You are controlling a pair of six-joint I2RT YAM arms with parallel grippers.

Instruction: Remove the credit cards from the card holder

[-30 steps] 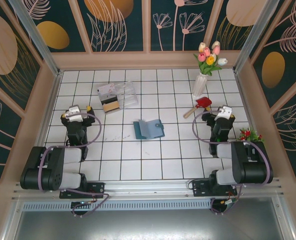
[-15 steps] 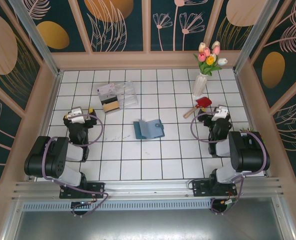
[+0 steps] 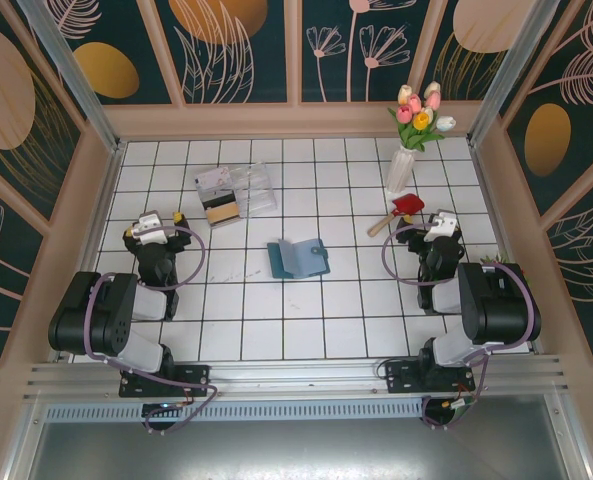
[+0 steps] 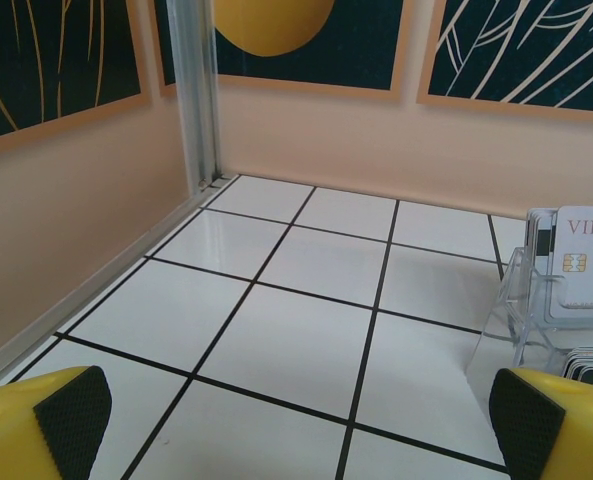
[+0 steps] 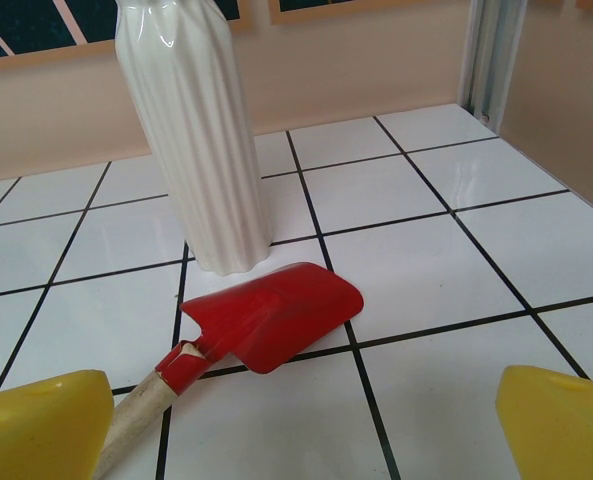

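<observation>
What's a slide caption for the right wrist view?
Open right gripper facing a red shovel beside a white vase.

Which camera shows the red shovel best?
The right wrist view: the red shovel lies close up, blade and wooden handle clear, in front of the white vase. The top external view shows it small, beside the vase.

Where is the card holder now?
Top view: the card holder lies open at the centre of the table, nearer and right of the clear box.
</observation>
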